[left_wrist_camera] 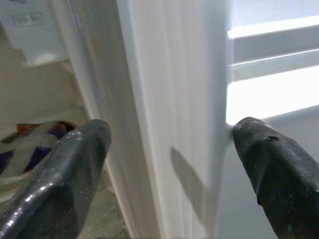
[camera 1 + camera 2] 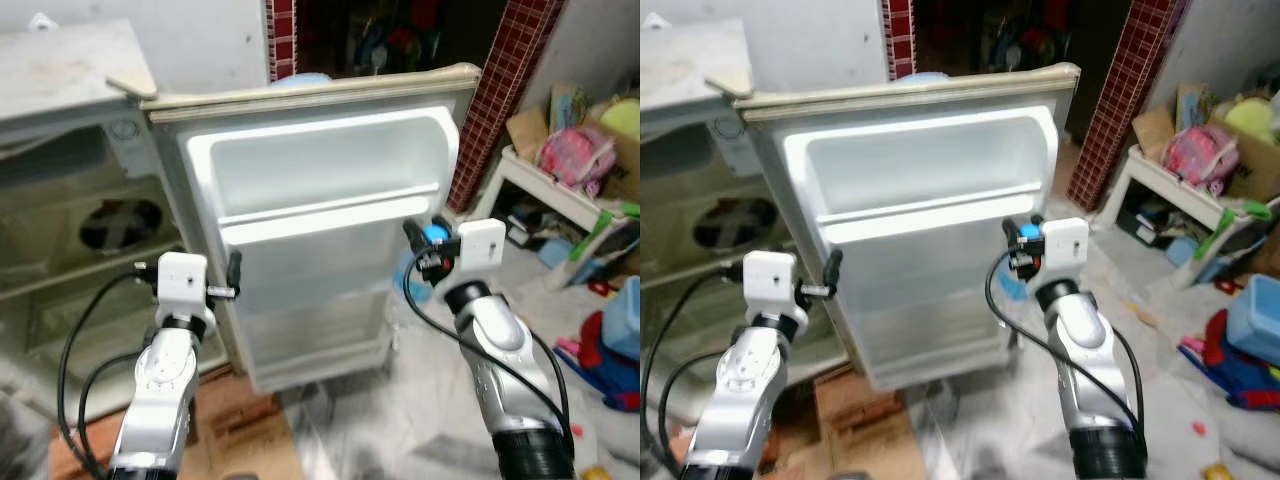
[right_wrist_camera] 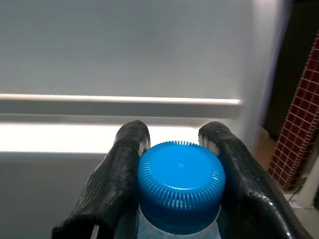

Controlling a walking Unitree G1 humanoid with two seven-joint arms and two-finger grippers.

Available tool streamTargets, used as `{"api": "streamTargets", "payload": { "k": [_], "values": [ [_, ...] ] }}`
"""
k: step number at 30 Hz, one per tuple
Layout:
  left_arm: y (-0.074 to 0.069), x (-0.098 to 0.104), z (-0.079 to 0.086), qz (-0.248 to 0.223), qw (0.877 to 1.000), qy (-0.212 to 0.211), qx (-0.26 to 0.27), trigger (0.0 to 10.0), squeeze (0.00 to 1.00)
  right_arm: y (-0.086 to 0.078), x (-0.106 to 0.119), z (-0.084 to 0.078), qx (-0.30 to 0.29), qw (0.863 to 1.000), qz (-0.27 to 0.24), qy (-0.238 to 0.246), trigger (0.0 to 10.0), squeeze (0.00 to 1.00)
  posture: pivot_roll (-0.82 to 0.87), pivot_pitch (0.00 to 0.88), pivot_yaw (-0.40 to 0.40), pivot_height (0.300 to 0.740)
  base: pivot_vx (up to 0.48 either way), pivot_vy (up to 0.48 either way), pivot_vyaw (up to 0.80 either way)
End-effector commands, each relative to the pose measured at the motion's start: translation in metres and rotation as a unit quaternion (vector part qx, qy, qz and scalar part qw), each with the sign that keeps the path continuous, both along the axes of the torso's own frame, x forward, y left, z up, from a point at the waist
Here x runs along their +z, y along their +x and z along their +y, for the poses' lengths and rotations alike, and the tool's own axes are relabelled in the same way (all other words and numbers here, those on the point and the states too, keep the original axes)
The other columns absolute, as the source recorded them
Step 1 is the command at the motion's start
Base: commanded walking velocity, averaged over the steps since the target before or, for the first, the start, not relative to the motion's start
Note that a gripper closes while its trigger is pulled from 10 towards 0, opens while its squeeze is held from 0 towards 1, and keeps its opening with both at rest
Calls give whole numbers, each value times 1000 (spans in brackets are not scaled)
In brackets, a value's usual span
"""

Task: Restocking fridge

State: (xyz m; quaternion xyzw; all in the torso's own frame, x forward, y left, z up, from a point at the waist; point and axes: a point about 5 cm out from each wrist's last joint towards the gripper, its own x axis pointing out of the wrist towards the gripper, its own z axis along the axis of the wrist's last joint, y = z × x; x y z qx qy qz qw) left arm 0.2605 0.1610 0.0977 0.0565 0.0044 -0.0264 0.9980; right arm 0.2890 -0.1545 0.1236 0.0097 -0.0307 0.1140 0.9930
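The small fridge's white door [image 2: 320, 200] stands open, its inner side with moulded shelves facing me. My left gripper [image 2: 232, 275] is open and straddles the door's hinge-side edge [image 1: 169, 99], one finger [image 1: 75, 159] on the cabinet side and the other finger [image 1: 269, 154] against the inner face. My right gripper [image 2: 420, 250] is shut on a bottle at its blue ribbed cap [image 3: 180, 184]. It holds the bottle in front of the door's right edge, just below the upper shelf rail [image 3: 119, 99]. The bottle's body [image 2: 412, 282] hangs below the fingers.
The fridge cabinet [image 2: 80, 230] is at the left, with a dark patterned packet inside. A red-tiled pillar [image 2: 490, 110] rises behind the door. At the right, a white bench [image 2: 540, 190] and the floor hold toys and boxes. Brown cardboard [image 2: 240, 430] lies by my feet.
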Motion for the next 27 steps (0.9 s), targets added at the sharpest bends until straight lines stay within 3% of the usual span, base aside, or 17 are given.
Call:
{"api": "streamTargets", "payload": {
  "k": [1, 13, 20, 23, 24, 27],
  "values": [
    [2, -2, 11, 10, 999, 10, 29, 10000, 0, 0, 6, 8, 17, 1000, -15, 8, 10000, 0, 11, 0, -20, 740, 0, 0, 0],
    [2, -1, 13, 7, 999, 7, 42, 10000, 0, -1, 8, 13, 35, 999, -15, 17, 10000, 0, 12, 0, -25, 740, 0, -378, 0],
    [1, 1, 22, 11, 997, -4, 70, 10000, 0, -1, 9, 19, 43, 999, -17, 22, 10000, 0, 12, 0, -11, 740, 0, 0, 0],
    [-9, 1, 21, 17, 998, -31, 45, 10000, 0, 1, 14, 19, 45, 998, -29, 24, 10000, 0, 13, 0, -6, 740, 0, 0, 0],
    [-19, -2, 21, 24, 999, -35, 31, 10000, 0, 2, 17, 18, 43, 998, -35, 24, 10000, 0, 14, 0, -7, 740, 0, 0, 0],
    [-31, -7, 21, 37, 999, -31, 25, 10000, 0, 2, 17, 15, 37, 998, -36, 23, 10000, 0, 17, 0, -8, 740, 0, 0, 0]
  ]
}}
